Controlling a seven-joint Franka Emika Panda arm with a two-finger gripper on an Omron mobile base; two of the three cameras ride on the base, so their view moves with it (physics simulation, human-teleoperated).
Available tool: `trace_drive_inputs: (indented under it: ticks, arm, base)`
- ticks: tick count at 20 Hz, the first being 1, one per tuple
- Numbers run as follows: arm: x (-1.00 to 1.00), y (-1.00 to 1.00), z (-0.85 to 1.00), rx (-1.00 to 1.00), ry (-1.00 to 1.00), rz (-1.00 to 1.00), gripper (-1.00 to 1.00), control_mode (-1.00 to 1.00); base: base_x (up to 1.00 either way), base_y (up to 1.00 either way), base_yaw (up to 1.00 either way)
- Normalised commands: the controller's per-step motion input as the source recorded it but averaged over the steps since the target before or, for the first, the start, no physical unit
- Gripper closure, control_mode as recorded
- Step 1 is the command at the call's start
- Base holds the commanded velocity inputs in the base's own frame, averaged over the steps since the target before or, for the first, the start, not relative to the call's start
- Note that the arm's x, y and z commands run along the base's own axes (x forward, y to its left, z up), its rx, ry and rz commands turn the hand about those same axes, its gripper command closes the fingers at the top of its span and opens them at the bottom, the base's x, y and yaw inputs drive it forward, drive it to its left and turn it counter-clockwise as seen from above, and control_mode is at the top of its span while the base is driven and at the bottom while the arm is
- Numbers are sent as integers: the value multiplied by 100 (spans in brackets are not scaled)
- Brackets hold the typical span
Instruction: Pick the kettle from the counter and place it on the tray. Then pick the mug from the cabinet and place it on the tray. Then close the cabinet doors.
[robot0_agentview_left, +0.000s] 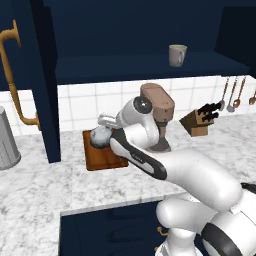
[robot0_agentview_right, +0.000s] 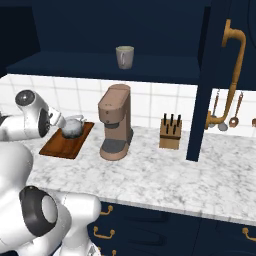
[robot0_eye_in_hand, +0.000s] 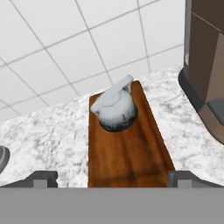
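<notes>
Your hand (robot0_eye_in_hand: 112, 179) is spread wide with nothing between its fingertips (robot0_eye_in_hand: 43, 178); in the hand view the two dark tips stand far apart at the bottom, one on either side of the tray (robot0_eye_in_hand: 127, 162), and neither touches it or the kettle. The kettle (robot0_eye_in_hand: 116, 107) sits upright on the far part of the tray, near the tiled wall, well apart from your fingertips. You can see the same from the right base view: the kettle (robot0_agentview_right: 72, 127) rests on the tray (robot0_agentview_right: 62, 145), which lies flat on the marbled bench (robot0_agentview_right: 160, 172) just left of the brown coffee machine (robot0_agentview_right: 116, 122). In the left base view the arm crosses in front of the tray (robot0_agentview_left: 100, 156) and hides part of the kettle (robot0_agentview_left: 101, 136), so the hand itself is hard to make out there. The mug (robot0_agentview_left: 177, 55) stands upright on the inner shelf of the cabinet (robot0_agentview_left: 130, 30), above the coffee machine and apart from everything else. The cabinet doors (robot0_agentview_right: 212, 75) are swung out, with one long brass handle (robot0_agentview_right: 232, 70) facing you. A knife block (robot0_agentview_right: 170, 132) sits on the bench to the right of the coffee machine, and a grey ribbed canister (robot0_agentview_left: 7, 140) stands at the far left.
</notes>
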Motion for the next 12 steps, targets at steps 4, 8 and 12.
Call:
trace_drive_inputs:
  ticks: [4,8,12]
  arm:
    - [-45,-23,59,-17,0,14,-100,-100]
    - [-51,-27,46,-13,-4,17,-100,-100]
    - [-44,-30,45,-18,-1,18,-100,-100]
  base:
    - [0,0,0]
    - [0,0,0]
    - [0,0,0]
